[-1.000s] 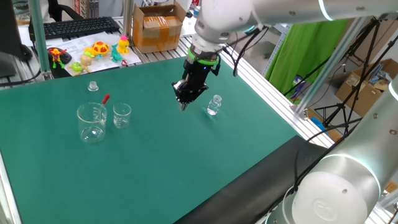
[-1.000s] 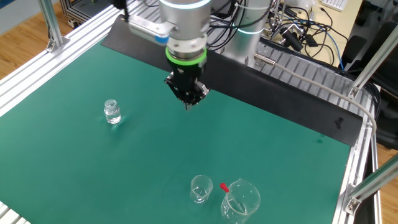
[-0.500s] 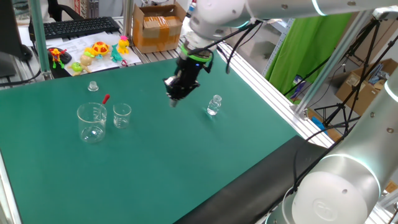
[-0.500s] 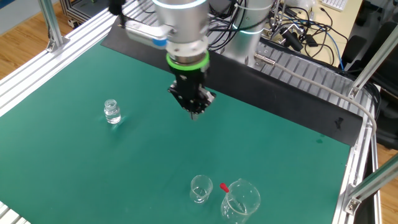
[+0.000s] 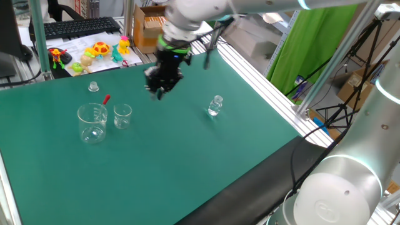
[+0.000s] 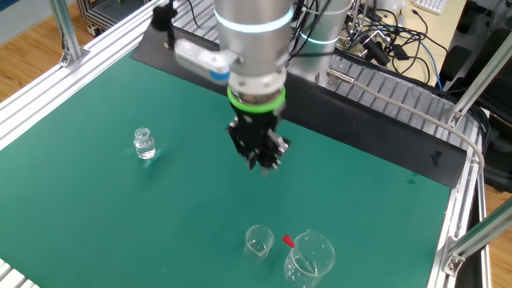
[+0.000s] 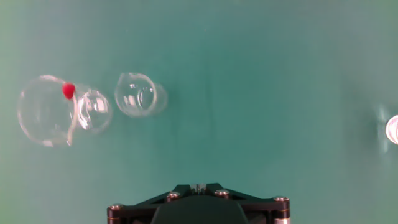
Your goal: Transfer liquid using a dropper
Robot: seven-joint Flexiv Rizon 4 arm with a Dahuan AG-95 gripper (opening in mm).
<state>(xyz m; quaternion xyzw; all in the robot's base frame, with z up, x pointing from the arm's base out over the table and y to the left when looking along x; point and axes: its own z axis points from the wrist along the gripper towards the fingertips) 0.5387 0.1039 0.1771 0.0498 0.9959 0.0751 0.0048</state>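
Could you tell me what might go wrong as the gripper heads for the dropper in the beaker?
1. The dropper leans in the large beaker, with only its red bulb above the rim; a slightly off grip by the gripper could miss or squeeze the bulb.
2. The small beaker stands right beside it, so the fingers might knock it.
3. Both beakers are light clear glass and could tip if nudged.

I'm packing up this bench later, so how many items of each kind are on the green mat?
Beakers: 2, large beaker and small beaker
Dropper: 1
Small bottle: 1
Small clear cap: 1
Total: 5
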